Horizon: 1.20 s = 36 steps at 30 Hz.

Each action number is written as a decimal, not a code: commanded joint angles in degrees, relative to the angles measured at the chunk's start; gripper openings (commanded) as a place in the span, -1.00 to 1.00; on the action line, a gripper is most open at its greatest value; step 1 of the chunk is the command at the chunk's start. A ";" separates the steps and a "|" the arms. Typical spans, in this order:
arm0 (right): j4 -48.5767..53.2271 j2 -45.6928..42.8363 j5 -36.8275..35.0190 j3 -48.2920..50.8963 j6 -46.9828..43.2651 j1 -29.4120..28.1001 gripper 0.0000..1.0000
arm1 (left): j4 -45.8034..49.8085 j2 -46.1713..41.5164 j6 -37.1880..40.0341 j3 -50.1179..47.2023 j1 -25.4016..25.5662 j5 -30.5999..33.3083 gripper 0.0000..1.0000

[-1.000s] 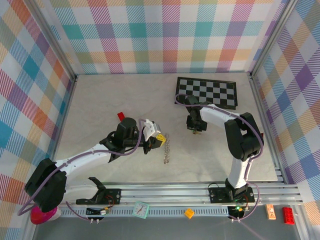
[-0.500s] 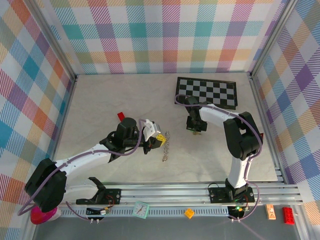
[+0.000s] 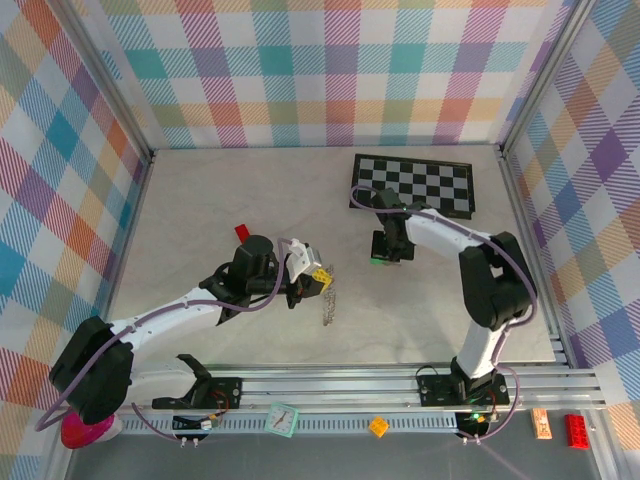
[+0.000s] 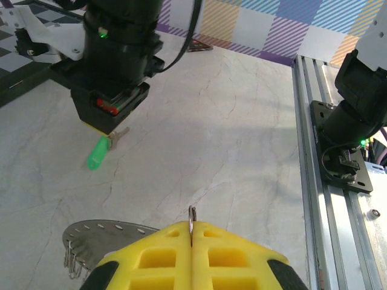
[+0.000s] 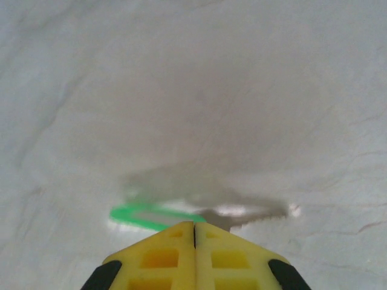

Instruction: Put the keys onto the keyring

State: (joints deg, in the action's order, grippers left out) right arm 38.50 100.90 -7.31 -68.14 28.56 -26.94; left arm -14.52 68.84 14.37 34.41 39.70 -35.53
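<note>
Two robot arms reach over a pale marble-look table. The left gripper sits near the middle of the table, its yellow jaws pressed together and pinching the thin wire of the keyring. From above, the keyring is seen edge-on as a narrow silvery strip. Its long axis runs from the gripper back toward the near edge of the table. In the left wrist view, the wire stands upright between the fingertips, and the beaded, toothed rim droops off to the lower left.

To the right and well apart from it, the right gripper points down at the table, just in front of a black-and-white checkered board. Its jaws are also pressed together, directly over the green key. In the right wrist view, the key's long axis runs straight across, with the green plastic head to the left and the toothed silver blade pointing right. The fingertips meet about where the head joins the blade. I cannot tell whether they actually grip the key.
</note>
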 commanded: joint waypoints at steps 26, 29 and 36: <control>1.40 0.66 16.51 4.84 -10.69 -3.73 -1.00 | -3.37 0.95 -1.45 0.83 0.90 -2.79 -1.00; 1.75 0.80 16.01 4.85 -10.56 -3.82 -0.96 | -3.41 0.97 -1.50 0.83 0.86 -2.77 -1.00; 3.05 0.35 14.71 5.19 -10.69 -3.82 -0.66 | -3.41 1.13 -1.53 0.92 0.86 -2.96 -1.00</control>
State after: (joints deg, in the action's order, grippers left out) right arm 39.53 100.79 8.19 -62.04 18.35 -30.46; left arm -15.31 69.80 13.08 34.41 39.72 -36.56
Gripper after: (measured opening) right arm 0.165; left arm 0.043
